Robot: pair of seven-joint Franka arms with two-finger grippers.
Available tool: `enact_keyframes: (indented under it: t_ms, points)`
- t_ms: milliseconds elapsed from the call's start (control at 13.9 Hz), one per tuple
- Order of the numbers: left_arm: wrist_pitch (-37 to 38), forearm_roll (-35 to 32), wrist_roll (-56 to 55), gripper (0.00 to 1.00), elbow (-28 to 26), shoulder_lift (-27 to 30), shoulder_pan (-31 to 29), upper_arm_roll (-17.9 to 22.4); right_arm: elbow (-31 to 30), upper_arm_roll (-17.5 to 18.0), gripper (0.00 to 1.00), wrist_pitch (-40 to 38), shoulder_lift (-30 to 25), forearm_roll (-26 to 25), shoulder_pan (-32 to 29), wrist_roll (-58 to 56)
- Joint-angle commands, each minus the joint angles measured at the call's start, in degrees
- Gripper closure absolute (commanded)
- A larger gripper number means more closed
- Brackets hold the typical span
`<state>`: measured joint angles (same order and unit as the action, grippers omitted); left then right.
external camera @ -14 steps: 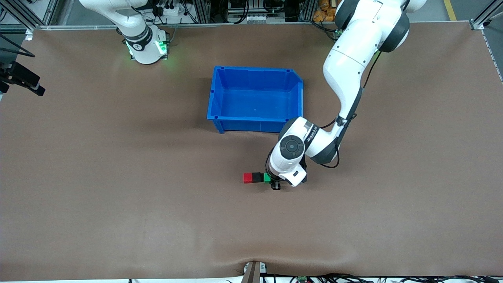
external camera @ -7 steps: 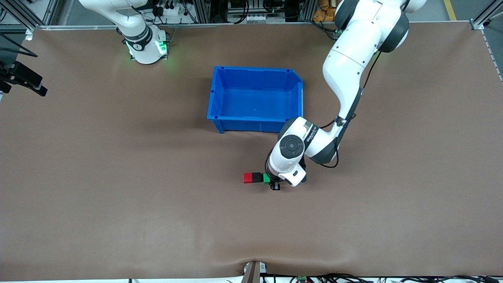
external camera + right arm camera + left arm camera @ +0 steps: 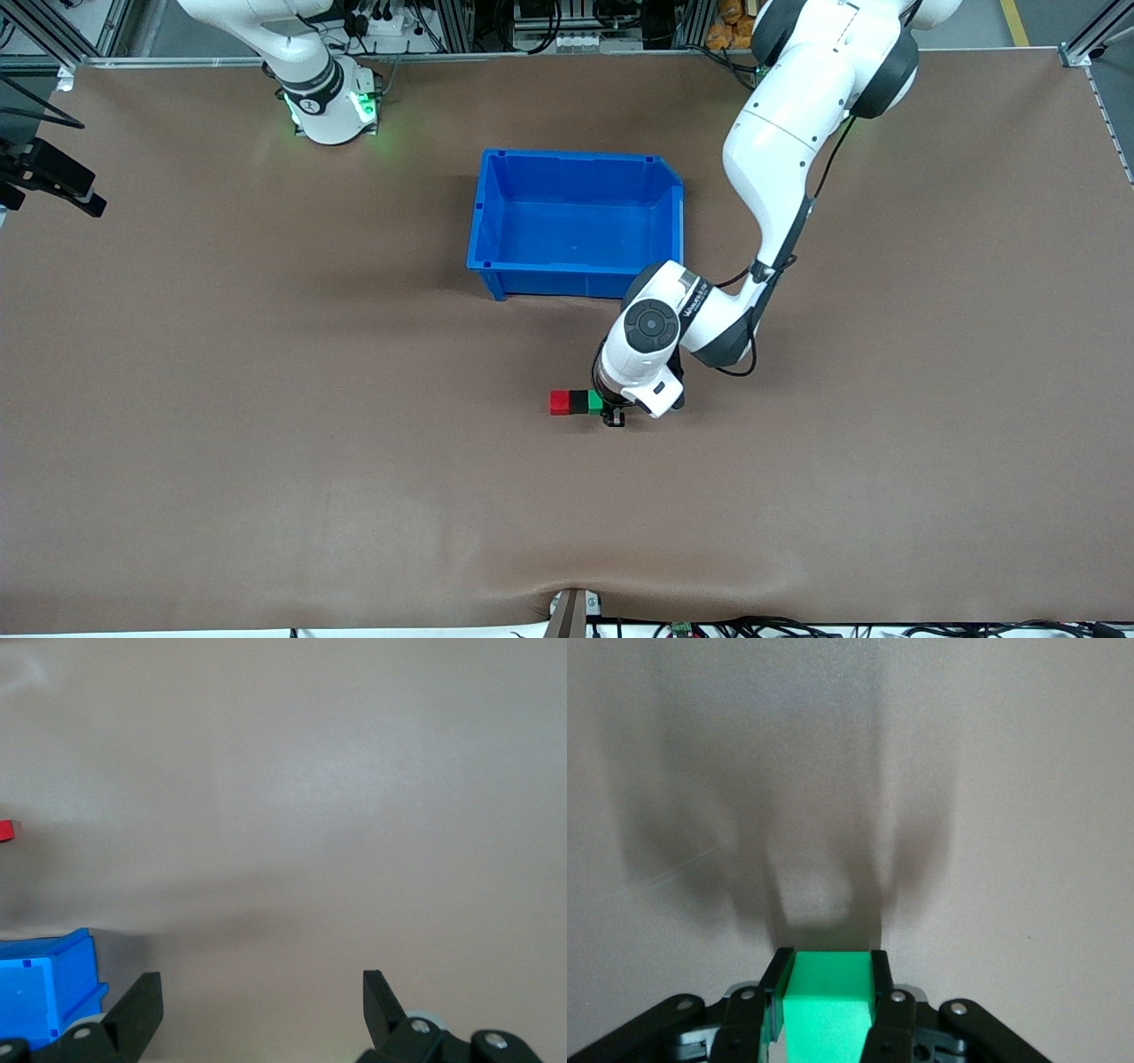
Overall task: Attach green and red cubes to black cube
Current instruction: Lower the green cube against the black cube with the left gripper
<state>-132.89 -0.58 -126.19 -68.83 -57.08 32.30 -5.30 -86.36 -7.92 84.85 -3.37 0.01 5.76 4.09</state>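
The red cube (image 3: 559,403), the black cube (image 3: 578,401) and the green cube (image 3: 594,403) lie in one touching row on the table, nearer to the front camera than the blue bin. My left gripper (image 3: 609,413) is down at the green end of the row. In the left wrist view it (image 3: 827,961) is shut on the green cube (image 3: 828,1001). The black cube is hidden in that view. My right gripper (image 3: 261,983) is open and empty, high above the bare table. A sliver of the red cube (image 3: 4,831) shows in its view.
The empty blue bin (image 3: 576,158) stands mid-table, farther from the front camera than the cubes, and its corner (image 3: 44,992) shows in the right wrist view. The left arm's wrist (image 3: 709,319) hangs by the bin's near corner. The brown table top lies smooth at the near edge (image 3: 567,589).
My left gripper has slid the green cube a little toward the right arm's end, up against the black cube. The red and black cubes have stayed in place.
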Motion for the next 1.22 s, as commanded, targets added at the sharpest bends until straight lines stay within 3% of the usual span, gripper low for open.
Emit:
enact_keyframes:
  t_ms: [0, 936, 1008, 1080, 1152]
  points:
    - [-0.27, 0.76, -1.08, 1.00, 1.86, -2.07, 0.84, 0.47, 1.72, -0.08, 0.00, -1.00, 0.82, -0.80, 0.31, 0.48]
    - [6.93, 0.58, -0.82, 1.00, 0.63, -0.75, 2.16, -0.41, 1.72, -0.17, 0.00, -1.00, 0.82, -0.62, 0.13, 0.30]
    - [7.03, 0.67, -0.73, 0.93, 0.63, -0.66, 1.98, -0.41, 1.72, -0.17, 0.00, -1.00, 0.82, -0.62, 0.05, 0.39]
    - [7.29, 0.67, -0.73, 0.49, 0.72, -0.66, 1.63, -0.50, 1.72, -0.17, 0.00, -1.00, 0.91, -0.62, -0.13, 0.39]
    - [7.38, 0.41, -0.73, 0.12, 0.72, -0.75, 1.72, -0.41, 1.72, -0.17, 0.00, -1.00, 0.91, -0.62, -0.22, 0.39]
